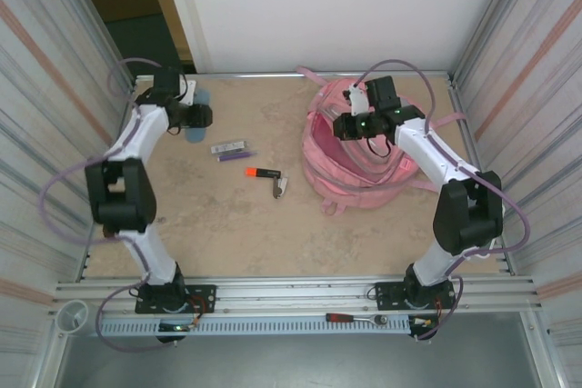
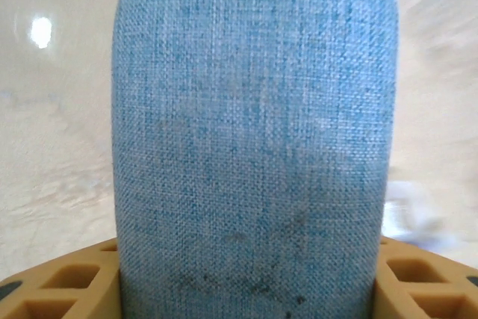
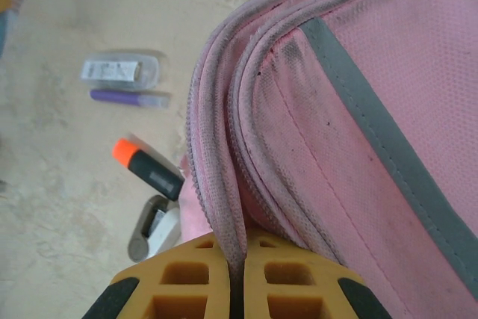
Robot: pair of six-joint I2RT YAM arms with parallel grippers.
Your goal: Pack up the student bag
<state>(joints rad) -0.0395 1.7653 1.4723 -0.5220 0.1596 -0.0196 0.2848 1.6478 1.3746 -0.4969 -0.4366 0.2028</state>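
The student bag [image 1: 350, 165] is a large pink backpack lying at the back right of the table. My right gripper [image 1: 344, 126] sits at its left rim; in the right wrist view [image 3: 240, 274] it is shut on the bag's [image 3: 358, 110] zipper-edged fabric lip, which is pinched between the two yellow fingers. My left gripper [image 1: 202, 117] is at the back left. In its wrist view a blue woven fabric case [image 2: 254, 140] stands between the fingers [image 2: 75, 282], which press against both of its sides. Part of the case [image 1: 195, 136] pokes out beside the gripper.
On the table between the arms lie a clear labelled packet [image 1: 229, 146], a purple pen [image 1: 235, 155], an orange-capped black highlighter [image 1: 261, 173] and a small grey-white stapler-like item [image 1: 280, 186]. A red-handled tool [image 1: 355, 318] rests on the front rail. Striped curtains close both sides.
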